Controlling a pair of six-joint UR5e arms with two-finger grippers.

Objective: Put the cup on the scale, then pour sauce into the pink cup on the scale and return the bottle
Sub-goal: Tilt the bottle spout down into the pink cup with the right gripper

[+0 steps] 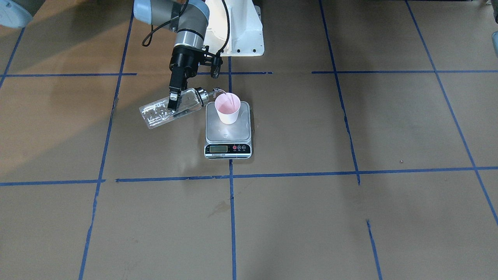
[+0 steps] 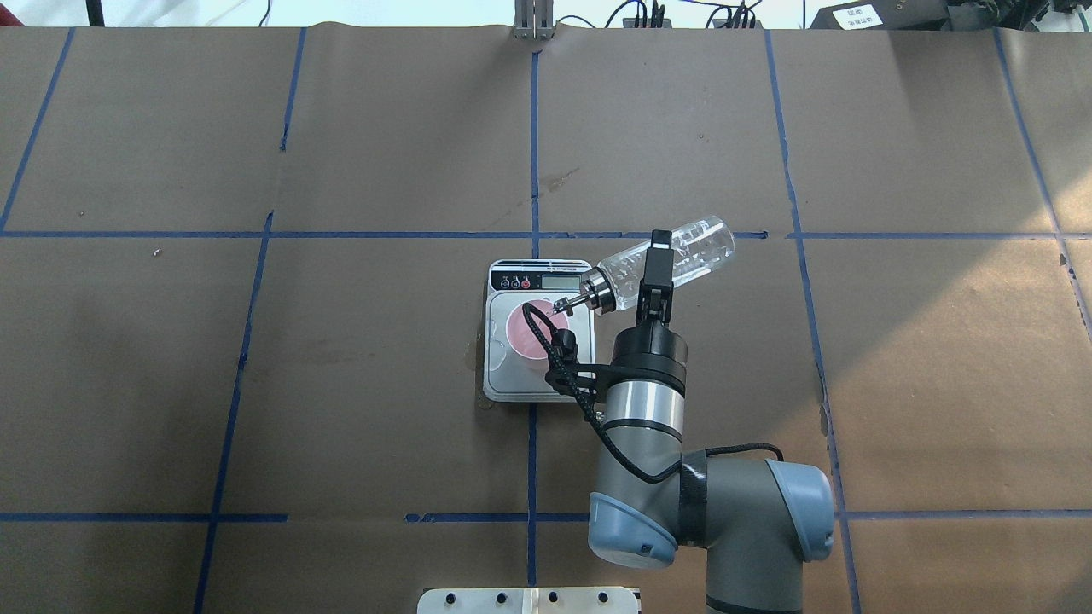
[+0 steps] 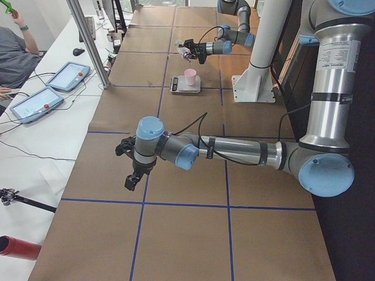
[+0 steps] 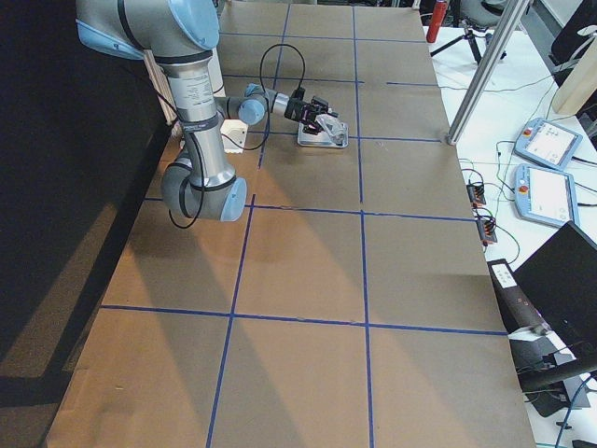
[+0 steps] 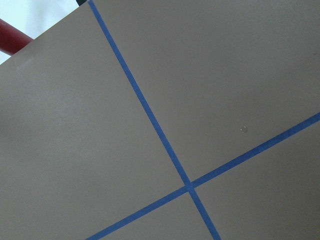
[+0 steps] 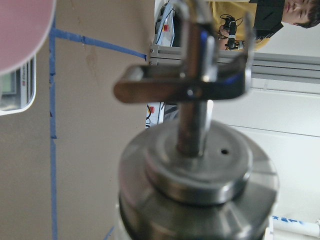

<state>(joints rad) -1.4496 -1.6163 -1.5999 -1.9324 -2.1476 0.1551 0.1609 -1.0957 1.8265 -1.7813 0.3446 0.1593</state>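
A: Where's the left arm (image 3: 234, 149)?
B: Only the left-end view has it — stretched low over the table (image 3: 187, 246), well apart from the work. The left gripper (image 3: 132, 179) is too small there, so I can't tell how its jaws stand. Its wrist camera gives bare paper and blue tape (image 5: 150, 120).
A: And the right arm (image 2: 640, 426)?
B: From overhead its cable (image 2: 573, 381) crosses the scale (image 2: 503, 379) and part of the cup (image 2: 517, 334). The front view shows both clear: cup upright on the platform's robot-side half, right gripper (image 1: 174, 103) clamped across the bottle (image 1: 155, 114) mid-body.
A: Bottle's lie?
B: Tipped well over, long axis running from the base, out to the robot's right, to the spout (image 1: 215, 92) at the cup's rim. A thin thread of sauce (image 1: 230, 100) runs in — front view only. Right wrist view: blurred spout and collar (image 6: 200, 170), pink rim in a corner.
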